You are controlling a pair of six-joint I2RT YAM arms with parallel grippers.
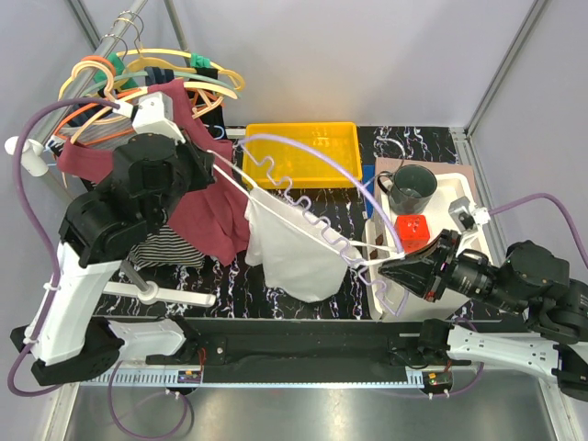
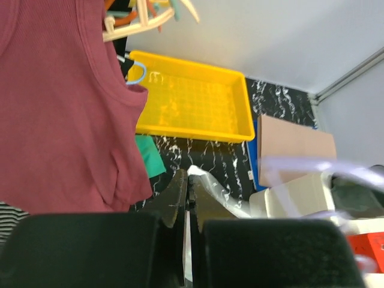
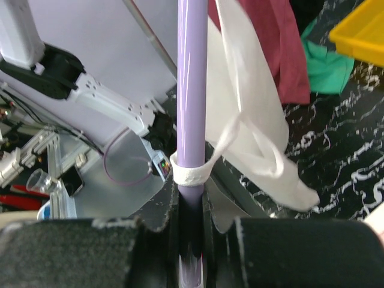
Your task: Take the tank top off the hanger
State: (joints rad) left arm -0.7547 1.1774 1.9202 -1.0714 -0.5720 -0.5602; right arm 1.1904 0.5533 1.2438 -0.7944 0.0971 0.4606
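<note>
The white tank top (image 1: pixel 299 253) is not off yet. It hangs from the purple hanger (image 1: pixel 340 246) over the middle of the worktop (image 1: pixel 340 207). The hanger lies slanted, from 10 o'clock down to 4 o'clock.

The right hand (image 1: pixel 390 269) is at 4 o'clock. It is closed tight on the low end of the hanger. In its own camera, the purple bar (image 3: pixel 192 90) goes straight up from between the fingers. One thin white strap (image 3: pixel 191 174) is looped around the bar, just above the fingers. The rest of the tank top (image 3: pixel 252 114) droops at 3 o'clock of the bar.

The left hand (image 1: pixel 219 163) is at 10 o'clock, by the high end of the hanger. Its fingers (image 2: pixel 179 189) are pressed together. A bit of white shows just past the tips, but it is cut off. I cannot tell if the hand pinches anything. From above, the big black arm hides that spot.

A dark red shirt (image 1: pixel 207 220) hangs behind the left arm and fills the left side of the left camera. A striped cloth (image 1: pixel 161 248) peeks out under it. A green cloth (image 2: pixel 150 156) is mostly hidden too.

A yellow tray (image 1: pixel 299 152) sits at 12 o'clock. A white tray (image 1: pixel 459 197) at 3 o'clock holds a dark mug (image 1: pixel 409 188) and a red block (image 1: pixel 413 228). More hangers (image 1: pixel 147 73) bunch on a rail at 11 o'clock, tangled and hard to count.
</note>
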